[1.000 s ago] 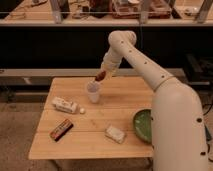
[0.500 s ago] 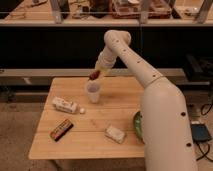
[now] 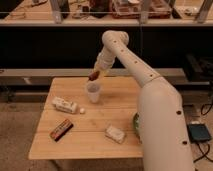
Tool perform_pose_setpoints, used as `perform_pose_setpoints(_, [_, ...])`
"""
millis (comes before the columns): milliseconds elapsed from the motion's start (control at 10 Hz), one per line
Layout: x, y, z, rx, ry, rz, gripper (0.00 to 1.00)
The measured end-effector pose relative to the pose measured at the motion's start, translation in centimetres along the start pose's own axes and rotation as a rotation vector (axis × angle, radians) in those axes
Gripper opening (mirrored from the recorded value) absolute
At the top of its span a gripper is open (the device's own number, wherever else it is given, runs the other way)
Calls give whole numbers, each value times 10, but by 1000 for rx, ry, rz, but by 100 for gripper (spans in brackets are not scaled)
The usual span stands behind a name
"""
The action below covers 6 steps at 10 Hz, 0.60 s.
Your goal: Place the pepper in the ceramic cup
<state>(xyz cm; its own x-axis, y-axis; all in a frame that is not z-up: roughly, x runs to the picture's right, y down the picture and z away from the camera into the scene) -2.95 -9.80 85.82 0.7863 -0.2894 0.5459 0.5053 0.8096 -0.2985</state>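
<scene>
The tool (image 3: 95,73) hangs above the cup (image 3: 93,92), letting go of the pepper (image 3: 93,75), which sticks out of its tip just over the cup's rim. The cup stands near the tabletop's (image 3: 85,142) far edge. The green bowl (image 3: 135,125) at the right edge is mostly hidden behind the arm.

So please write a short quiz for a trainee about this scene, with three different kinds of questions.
1. True or false: the pepper lies on the table.
2. The end effector is: A) above the ceramic cup B) beside the red-and-black bar C) low over the floor.
3. Fill in: the cup stands ___ on the table.

Key: 1 false, it is at the end effector; 2 A; 3 upright.
</scene>
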Motion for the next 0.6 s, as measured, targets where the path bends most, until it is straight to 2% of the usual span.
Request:
perform_pose_setpoints(100, [-2, 1, 0, -7, 8, -10, 80])
perform_pose_setpoints(600, [-19, 5, -3, -23, 16, -52, 80])
